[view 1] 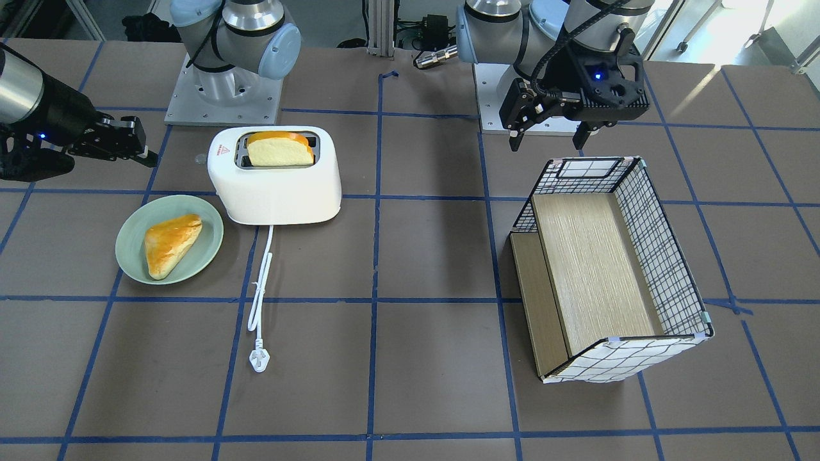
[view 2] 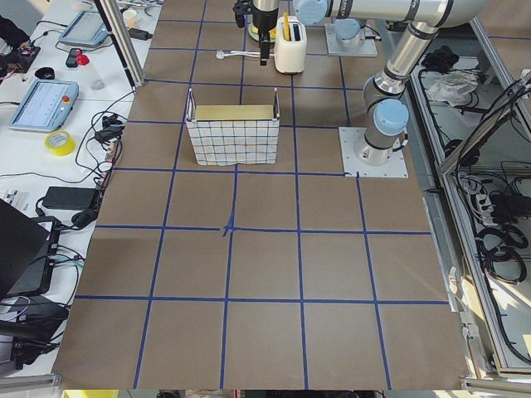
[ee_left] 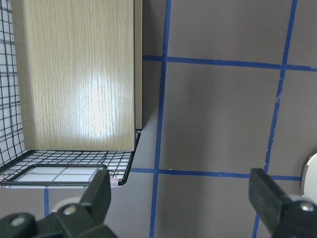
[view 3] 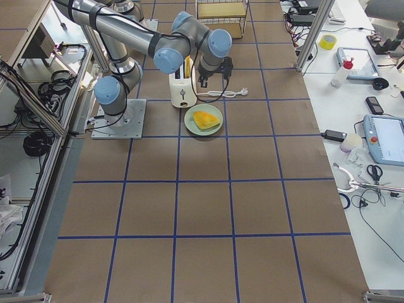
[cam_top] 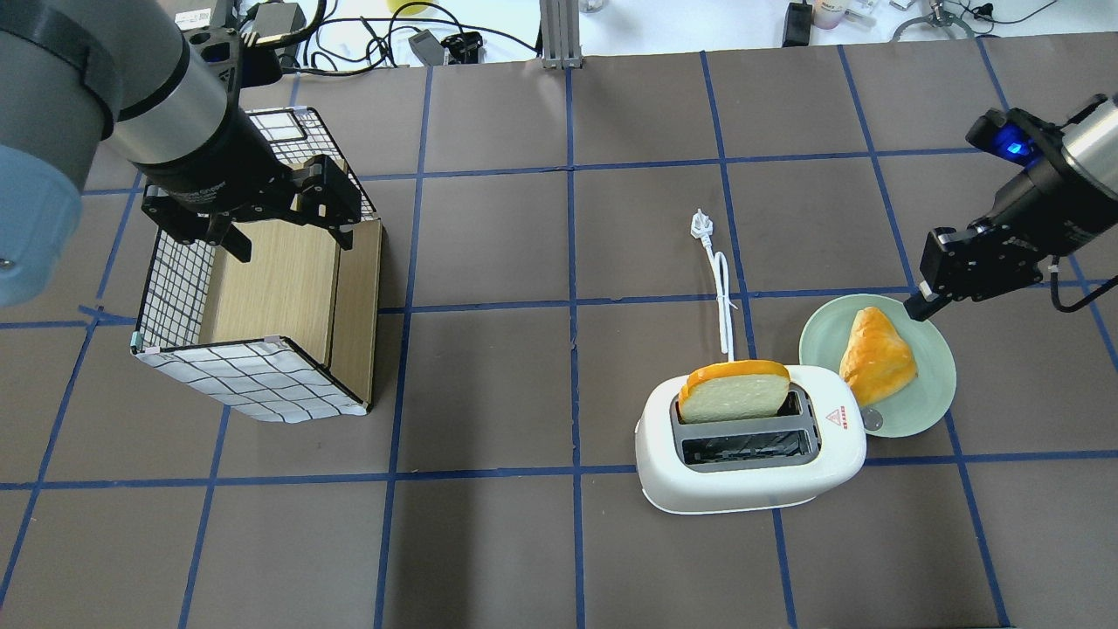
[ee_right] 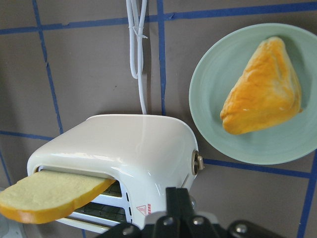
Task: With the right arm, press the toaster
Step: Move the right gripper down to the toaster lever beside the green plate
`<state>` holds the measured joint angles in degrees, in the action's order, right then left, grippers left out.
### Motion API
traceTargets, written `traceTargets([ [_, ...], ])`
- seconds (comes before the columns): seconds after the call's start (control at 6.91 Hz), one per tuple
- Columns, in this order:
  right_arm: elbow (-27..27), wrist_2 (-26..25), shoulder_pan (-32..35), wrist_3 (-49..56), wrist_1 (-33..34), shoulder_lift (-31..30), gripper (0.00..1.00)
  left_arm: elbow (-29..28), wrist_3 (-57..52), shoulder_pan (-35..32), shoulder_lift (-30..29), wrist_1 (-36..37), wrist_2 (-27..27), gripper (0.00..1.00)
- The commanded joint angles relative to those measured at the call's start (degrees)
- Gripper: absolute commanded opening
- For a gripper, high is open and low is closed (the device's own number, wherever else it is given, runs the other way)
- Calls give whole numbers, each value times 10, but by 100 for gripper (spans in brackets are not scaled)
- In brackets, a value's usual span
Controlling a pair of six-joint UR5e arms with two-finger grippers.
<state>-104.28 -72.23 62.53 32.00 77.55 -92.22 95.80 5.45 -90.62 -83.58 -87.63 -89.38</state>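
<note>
The glossy white toaster (cam_top: 751, 476) stands on the table with a bread slice (cam_top: 734, 393) sticking out of one slot. It also shows in the front view (view 1: 275, 186) and the right wrist view (ee_right: 138, 148). A small round lever (ee_right: 197, 161) sits on its end that faces the green plate (cam_top: 926, 384). My right gripper (cam_top: 914, 307) is shut and empty. It hovers over the plate's far rim, apart from the toaster; it also shows in the front view (view 1: 151, 159). My left gripper (cam_top: 288, 243) is open and empty above the basket (cam_top: 244, 380).
A golden pastry (cam_top: 873, 354) lies on the plate right beside the toaster. The toaster's white cord and plug (cam_top: 699, 223) trail across the table away from the robot. The wire basket with a wooden floor (view 1: 660, 256) lies tipped on its side on the left arm's side.
</note>
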Motion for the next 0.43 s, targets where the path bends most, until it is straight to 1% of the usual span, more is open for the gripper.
traceTargets([
  [0.0, -54, 25, -34, 68, -25, 0, 0, 0, 0, 0, 0, 0, 0, 100],
  [0.14, -82, 24, -40, 105, -27, 0, 0, 0, 0, 0, 0, 0, 0, 100],
  [0.29, -110, 24, -56, 115, -27, 1, 0, -1, 0, 0, 0, 0, 0, 100],
])
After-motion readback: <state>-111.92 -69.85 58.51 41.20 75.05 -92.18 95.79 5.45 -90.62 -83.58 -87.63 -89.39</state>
